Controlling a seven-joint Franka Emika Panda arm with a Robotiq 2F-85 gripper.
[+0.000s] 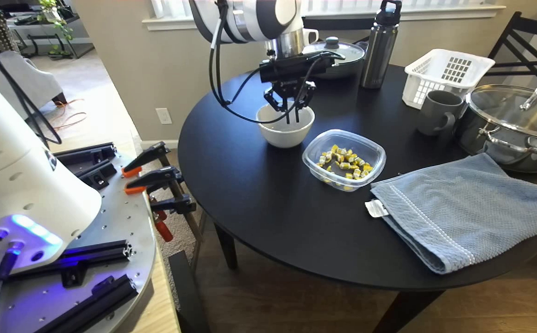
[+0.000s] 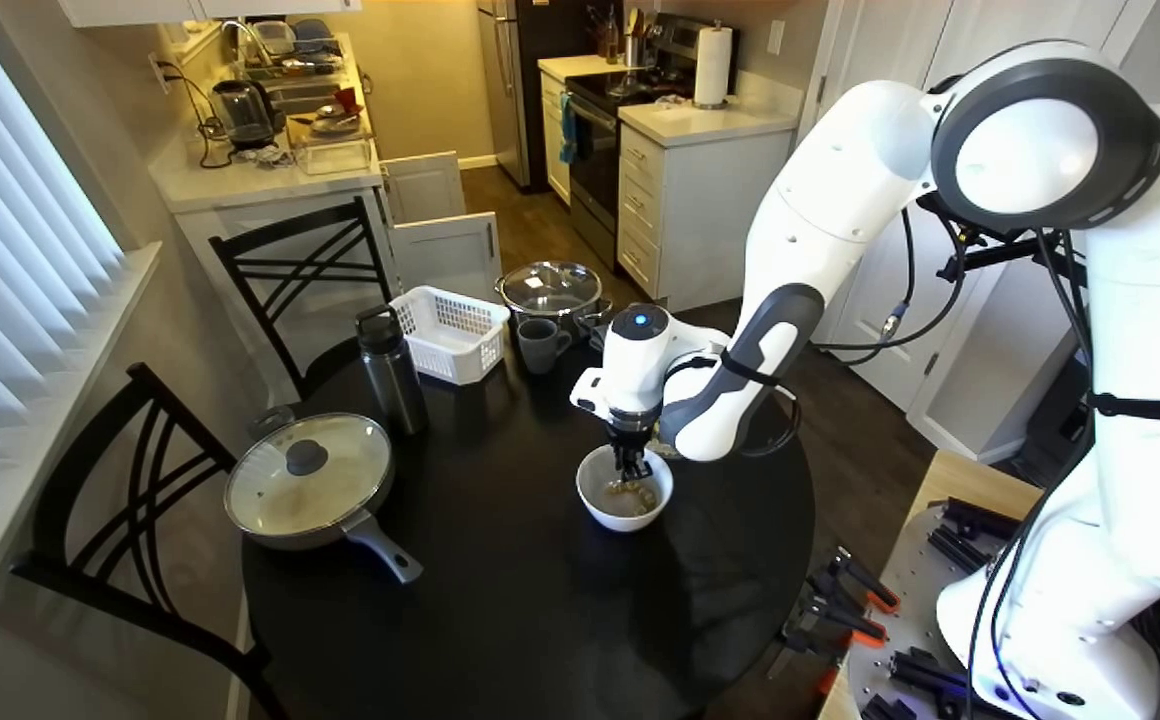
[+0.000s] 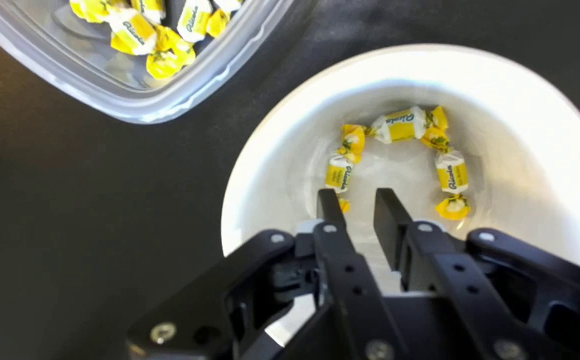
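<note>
Hung outstretched, pointing down over the white bowl [image 3: 270, 160]. Held the gripper [image 3: 356, 197] only slightly parted, gripping nothing. Had beneath, on the bowl's floor, yellow-and-white candies [image 3: 401, 126], twist-wrapped and printed "Ricola", lying in an arch.

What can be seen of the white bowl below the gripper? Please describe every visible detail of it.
The white bowl is round, plain and smooth, apparently ceramic, without any visible handle. It stands upright on the black table, near the clear plastic container but apart from it. Three Ricola candies in yellow and white wrappers show on its bottom. The gripper points down at its opening, jaws parted and nothing between them; whether it touches the bowl I cannot tell.
</note>
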